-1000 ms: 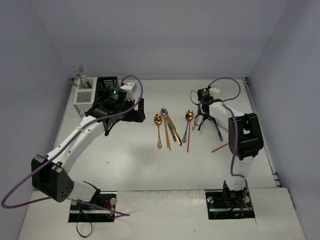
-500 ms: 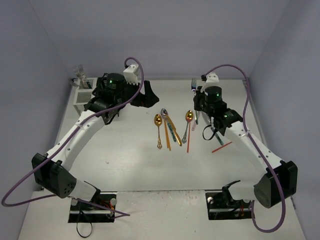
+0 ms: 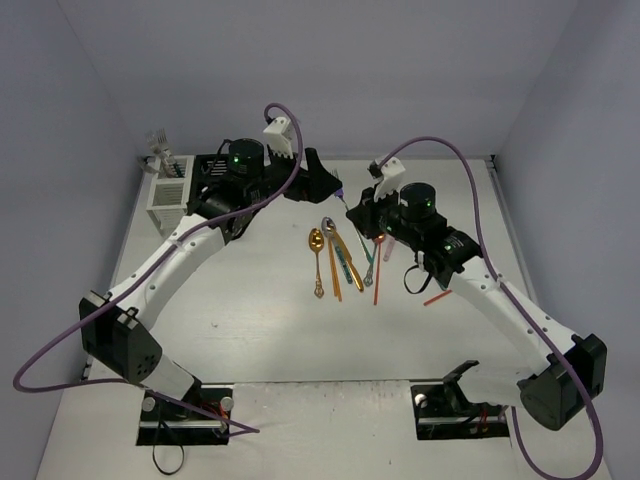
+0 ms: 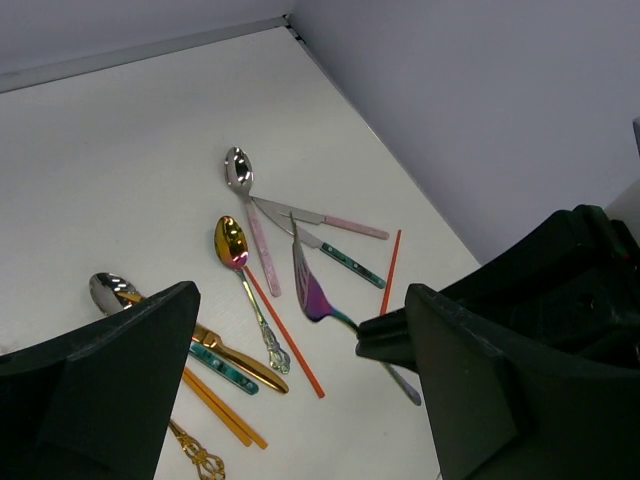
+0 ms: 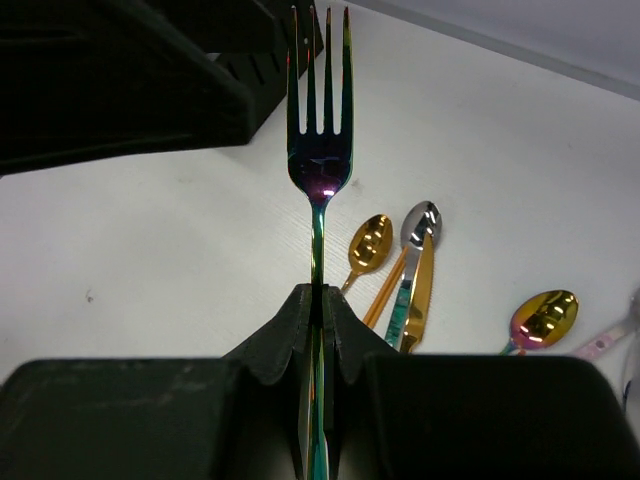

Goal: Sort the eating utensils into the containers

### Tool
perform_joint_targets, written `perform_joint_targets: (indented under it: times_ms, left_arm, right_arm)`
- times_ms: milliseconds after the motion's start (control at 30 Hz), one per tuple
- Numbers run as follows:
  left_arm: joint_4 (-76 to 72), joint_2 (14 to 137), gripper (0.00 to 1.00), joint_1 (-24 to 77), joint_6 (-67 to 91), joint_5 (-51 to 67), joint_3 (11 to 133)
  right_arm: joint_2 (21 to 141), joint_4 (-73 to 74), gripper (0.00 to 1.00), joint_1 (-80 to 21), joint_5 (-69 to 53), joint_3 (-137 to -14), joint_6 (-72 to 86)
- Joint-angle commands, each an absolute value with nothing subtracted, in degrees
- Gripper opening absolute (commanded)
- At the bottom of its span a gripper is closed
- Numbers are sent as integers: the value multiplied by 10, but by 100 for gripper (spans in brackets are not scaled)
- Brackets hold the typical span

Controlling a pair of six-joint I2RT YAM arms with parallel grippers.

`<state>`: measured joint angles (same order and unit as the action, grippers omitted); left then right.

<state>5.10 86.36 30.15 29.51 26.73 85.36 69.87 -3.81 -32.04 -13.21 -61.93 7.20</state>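
Here, I see the right gripper (image 5: 318, 310) clenched on the handle of one iridescent rainbow metal fork (image 5: 319, 110), tines pointing away from the fingers, above the white table (image 3: 260, 330). The left gripper (image 3: 325, 182) hangs just beside the fork, fingers spread wide, grasping nothing.

Four spoons lie on the table:
- a gold spoon (image 5: 370, 243)
- a silver spoon (image 5: 420, 222)
- a rainbow-bowled spoon (image 4: 232, 243)
- a pink-handled silver spoon (image 4: 238, 170)

Two orange-red chopsticks lie apart: the first chopstick (image 4: 285, 345) and the second chopstick (image 4: 390, 260).

Two slotted caddies stand at far left. The white caddy (image 3: 166, 197) holds silver forks (image 3: 158, 146) whose count I cannot tell. The black caddy (image 3: 212, 168) is partly hidden by the left arm.
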Motion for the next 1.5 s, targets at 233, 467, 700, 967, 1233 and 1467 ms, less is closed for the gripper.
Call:
perform_joint_targets:
  times_ms: [233, 467, 700, 967, 1233, 1467]
  left_arm:
    - [37, 888, 51, 327, 249, 240, 915]
    - [21, 881, 0, 328, 241, 242, 906]
    - [19, 857, 0, 322, 191, 213, 892]
    - [64, 865, 0, 217, 141, 190, 922]
    - [98, 926, 0, 31, 45, 128, 1058]
    - [110, 1037, 0, -74, 14, 85, 1225]
  right_arm:
    - [699, -111, 0, -360, -146, -664, 69]
    - [716, -123, 1, -365, -144, -673, 67]
    - [731, -126, 60, -366, -140, -688, 57]
    - [725, -123, 96, -353, -98, -670, 53]
    - [685, -112, 99, -305, -105, -617, 68]
    - [673, -93, 100, -261, -136, -602, 70]
